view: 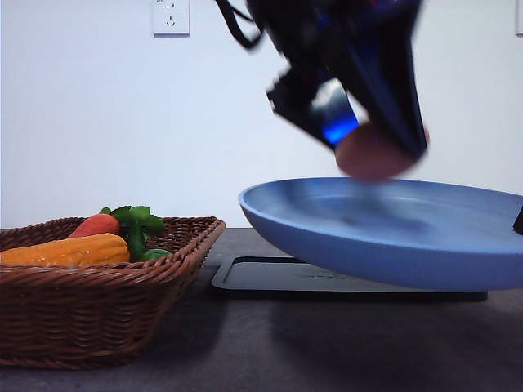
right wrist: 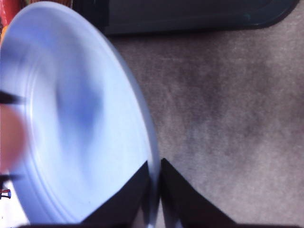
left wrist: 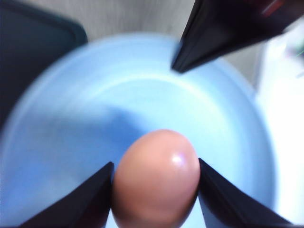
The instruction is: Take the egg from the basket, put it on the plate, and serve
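Note:
My left gripper [view: 377,143] hangs over the plate, shut on the brownish-pink egg [view: 372,155]. The left wrist view has the egg [left wrist: 156,178] pinched between both black fingers, with the light-blue plate [left wrist: 95,123] just below it. The plate [view: 384,233] is lifted and slightly tilted above the black tray [view: 270,276]. My right gripper [right wrist: 154,166] is shut on the plate's rim [right wrist: 142,128]; a sliver of it shows at the plate's right edge [view: 518,220]. The wicker basket [view: 90,310] stands at the left, apart from the plate.
The basket holds an orange corn cob [view: 69,249], a carrot [view: 94,224] and green leaves [view: 135,220]. The black tray lies flat on the grey table [view: 327,343] under the plate. A white wall with a socket [view: 170,16] is behind.

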Controlling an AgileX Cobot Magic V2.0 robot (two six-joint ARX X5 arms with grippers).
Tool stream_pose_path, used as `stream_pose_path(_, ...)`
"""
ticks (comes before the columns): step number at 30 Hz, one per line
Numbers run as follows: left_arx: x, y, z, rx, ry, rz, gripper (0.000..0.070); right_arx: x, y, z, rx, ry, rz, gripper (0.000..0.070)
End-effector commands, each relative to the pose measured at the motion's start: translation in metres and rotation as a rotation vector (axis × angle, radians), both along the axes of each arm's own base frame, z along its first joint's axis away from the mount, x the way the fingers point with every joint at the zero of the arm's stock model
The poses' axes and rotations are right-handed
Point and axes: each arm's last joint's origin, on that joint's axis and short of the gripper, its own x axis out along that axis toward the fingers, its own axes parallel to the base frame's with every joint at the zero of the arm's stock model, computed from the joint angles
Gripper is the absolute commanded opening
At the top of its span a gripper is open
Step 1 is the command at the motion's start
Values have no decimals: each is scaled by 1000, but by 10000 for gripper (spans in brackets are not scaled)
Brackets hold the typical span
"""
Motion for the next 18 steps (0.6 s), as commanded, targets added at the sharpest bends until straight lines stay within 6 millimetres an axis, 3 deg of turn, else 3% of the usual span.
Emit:
stream_pose_path(1, -2, -9, -5, 5, -13, -20, 198, 2, 0, 1, 11, -2, 3, 0)
stream_pose_path(7, -2, -16, -21, 39, 8, -28, 225, 2, 0, 1, 11, -1, 3, 0)
stream_pose_path(18, -3, -16, -23, 57, 51, 18, 371, 1, 0, 0, 11, 20, 0, 0)
